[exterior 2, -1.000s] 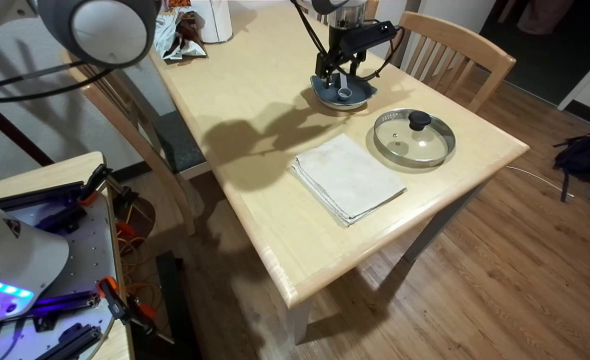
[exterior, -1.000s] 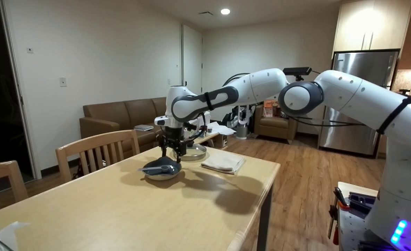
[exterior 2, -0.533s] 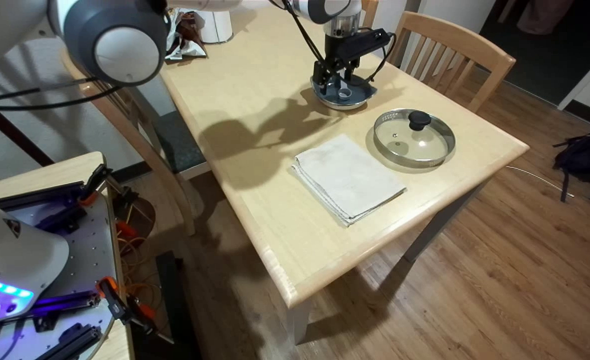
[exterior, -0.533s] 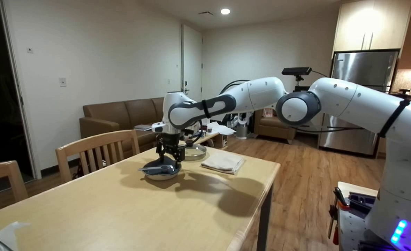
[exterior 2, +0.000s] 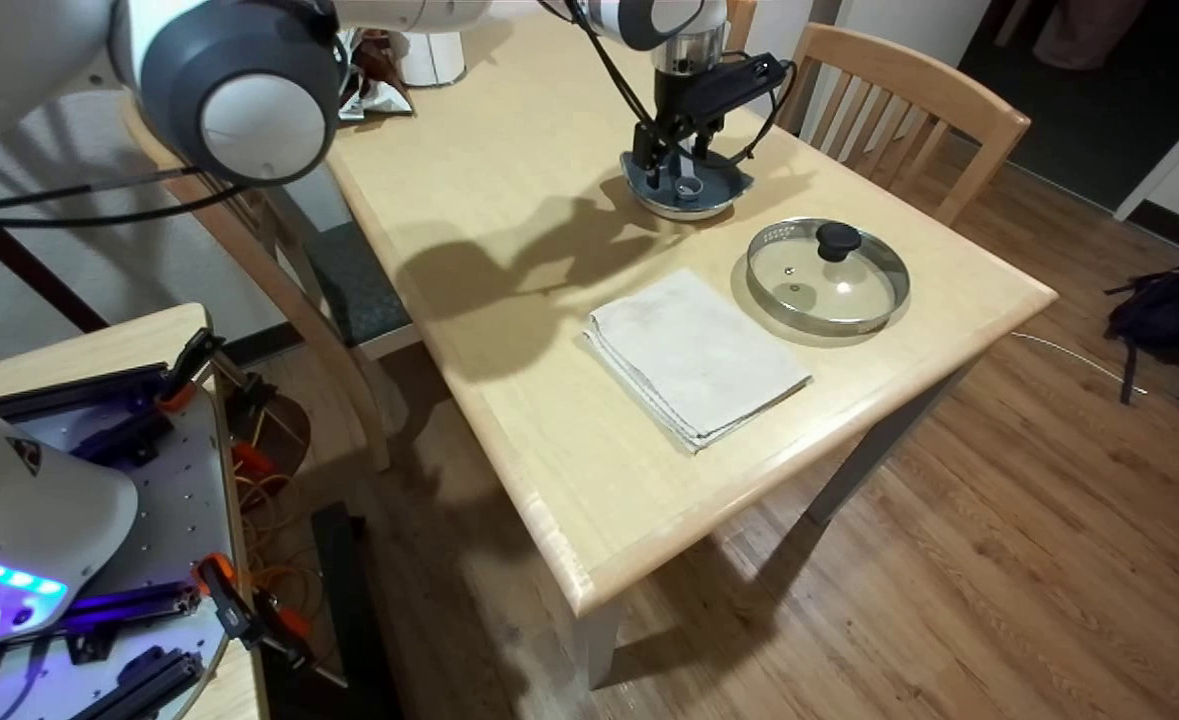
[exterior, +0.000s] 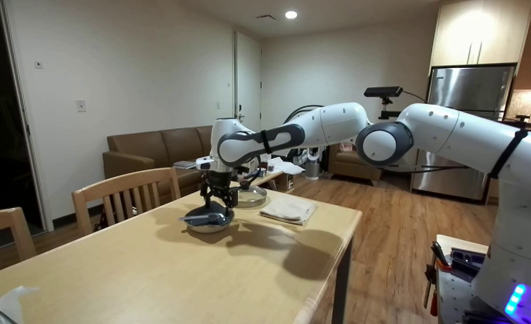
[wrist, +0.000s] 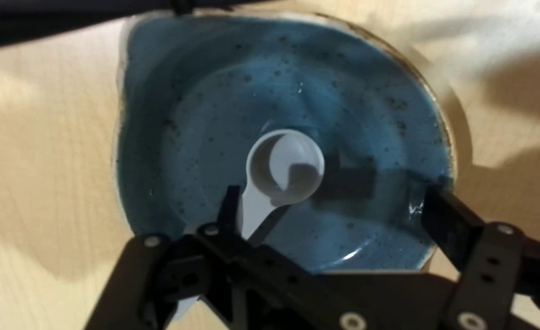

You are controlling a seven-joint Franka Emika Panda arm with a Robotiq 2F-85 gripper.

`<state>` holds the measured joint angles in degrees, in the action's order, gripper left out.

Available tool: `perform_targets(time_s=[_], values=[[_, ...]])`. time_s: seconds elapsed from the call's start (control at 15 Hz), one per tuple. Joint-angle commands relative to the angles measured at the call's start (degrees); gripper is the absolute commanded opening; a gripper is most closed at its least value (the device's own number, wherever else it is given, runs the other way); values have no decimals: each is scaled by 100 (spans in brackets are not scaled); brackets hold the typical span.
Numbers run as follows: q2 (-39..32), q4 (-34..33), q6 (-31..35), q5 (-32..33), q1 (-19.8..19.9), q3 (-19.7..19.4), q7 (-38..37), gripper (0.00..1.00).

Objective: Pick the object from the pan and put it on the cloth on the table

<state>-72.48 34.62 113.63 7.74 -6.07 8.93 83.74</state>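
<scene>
In an exterior view we see, from the left, a wooden chair (exterior: 123, 181), then on the table (exterior: 157, 270) the pan (exterior: 209, 229); a pale scoop (wrist: 286, 167) lies in it, its handle reaching past the rim. Over it hangs the gripper (wrist: 335, 206), its fingers spread wide; whether one touches the handle we can't tell. Further right come the glass lid (exterior: 252, 198) and, near it, the folded cloth (exterior: 288, 209).

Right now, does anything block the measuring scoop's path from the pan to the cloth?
Only the pan, whose rim the scoop would have to clear; beyond it, nothing visible lies before the cloth. The glass lid sits beside the route.
</scene>
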Motion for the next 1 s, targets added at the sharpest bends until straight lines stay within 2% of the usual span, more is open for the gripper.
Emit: perform_targets(time_s=[0.0, 0.13, 0.2, 0.47, 0.53, 0.93], values=[[-282, -472, 209, 112, -39, -39, 369, 100], [-254, -442, 152, 98, -33, -54, 332, 100], [-43, -67, 199, 50, -6, -30, 175, 100], [-54, -74, 199, 50, -6, -40, 175, 100], [-139, -138, 684, 152, -95, -220, -329, 100], [-415, -135, 2462, 74, -179, -392, -1606, 100]])
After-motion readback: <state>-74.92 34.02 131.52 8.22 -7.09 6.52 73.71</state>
